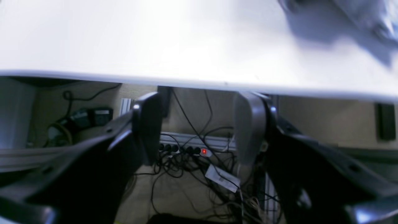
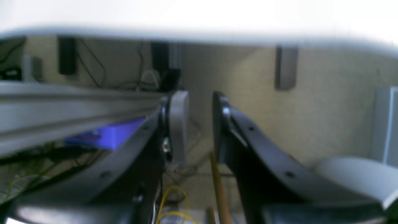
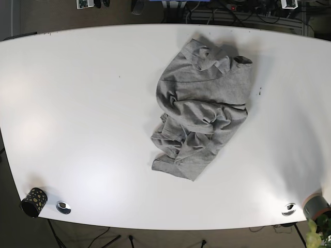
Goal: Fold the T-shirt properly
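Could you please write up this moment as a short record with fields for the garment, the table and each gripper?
garment: grey T-shirt, crumpled in a heap, not yet folded
position: right of centre on the white table, towards the far edge
left gripper: open, empty, hanging past the table edge over floor cables
right gripper: open, narrower gap, empty, also off the table edge
contact: neither gripper touches the shirt
other items: dark dotted cup at the near corner; two round metal fittings near the near edge

Grey T-shirt [image 3: 200,112] on a white table [image 3: 83,103]; black cup [image 3: 33,201] with pale speckles.
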